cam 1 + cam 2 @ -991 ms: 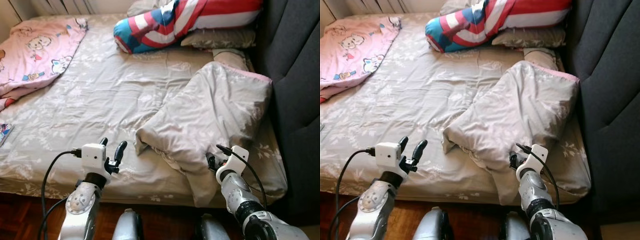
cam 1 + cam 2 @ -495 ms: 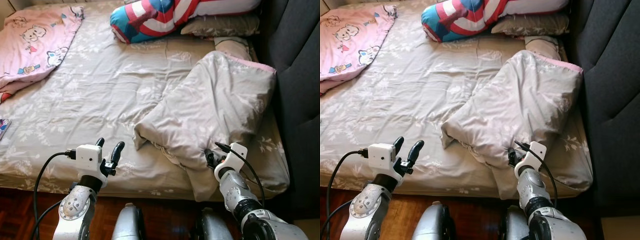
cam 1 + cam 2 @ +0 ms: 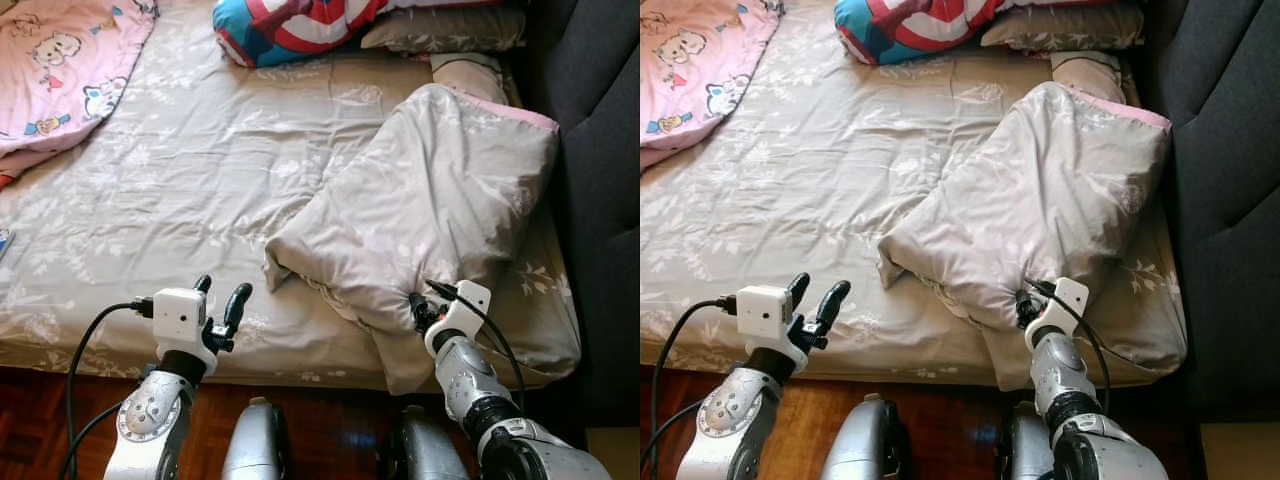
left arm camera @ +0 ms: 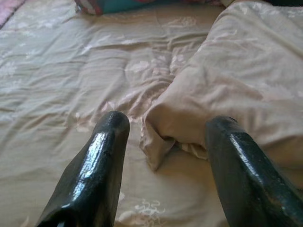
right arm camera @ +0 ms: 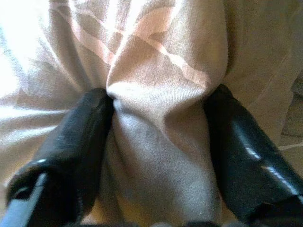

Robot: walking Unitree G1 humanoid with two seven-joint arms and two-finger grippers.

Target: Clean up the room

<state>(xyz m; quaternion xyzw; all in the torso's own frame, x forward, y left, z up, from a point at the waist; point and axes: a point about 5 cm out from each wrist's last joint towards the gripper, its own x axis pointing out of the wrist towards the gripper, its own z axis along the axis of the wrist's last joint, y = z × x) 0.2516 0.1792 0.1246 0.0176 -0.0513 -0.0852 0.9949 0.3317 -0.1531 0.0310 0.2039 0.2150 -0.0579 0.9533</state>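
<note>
At the near edge of the bed (image 3: 120, 230), the left gripper (image 3: 220, 298) hovers with its fingers spread wide, nothing between them. To the right, the right gripper (image 5: 156, 142) pinches a fold of the grey duvet (image 3: 430, 210) — its fingers are half buried in cloth in the eye views. The duvet lies bunched on the bed's right side beside the dark headboard (image 3: 600, 150). Farther off, a pink blanket (image 3: 60, 60) at far left and a striped pillow (image 3: 300, 25) are cut off by the frame.
</note>
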